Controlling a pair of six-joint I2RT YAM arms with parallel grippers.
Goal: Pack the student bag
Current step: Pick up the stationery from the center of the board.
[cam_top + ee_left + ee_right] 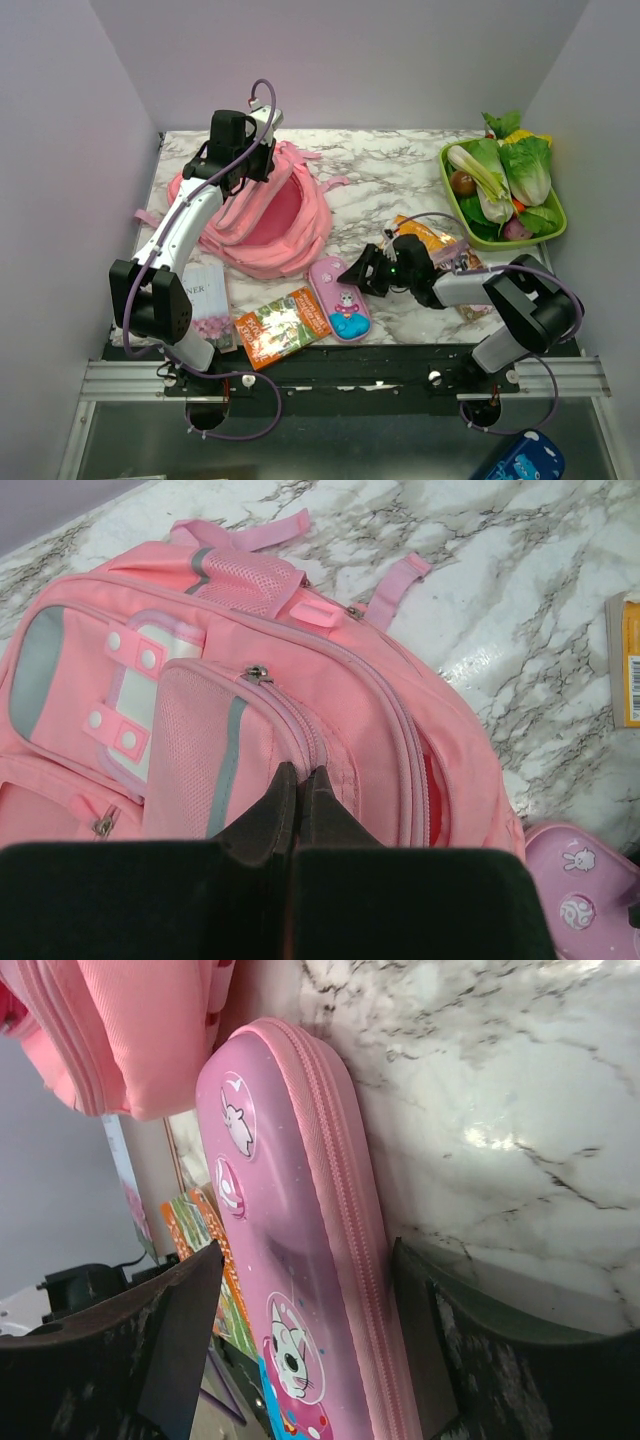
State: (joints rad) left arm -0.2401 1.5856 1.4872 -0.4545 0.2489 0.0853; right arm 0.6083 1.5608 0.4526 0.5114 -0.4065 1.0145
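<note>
Right claw point(365, 272) stood spread astride the pink pencil case point(340, 300), one finger along each long side; I couldn't confirm a firm clamp. Left claw point(300, 778) was clenched, seemingly pinching fabric at the rim of the student bag point(285, 225). The bag lay far left on the marble table point(400, 165), mouth gaping toward the case.

Step, as I judged it: grabbing the case for packing. The next move called for a squeeze, a lift, and a carry left into the mouth.

Only the right wrist view showed the fingers point(170, 1340) flanking the zip edge. Only the top view showed the open mouth; it and the right wrist view showed the orange book point(280, 325) and white book point(205, 295) waiting. The left wrist view added the zipped front pockets.
</note>
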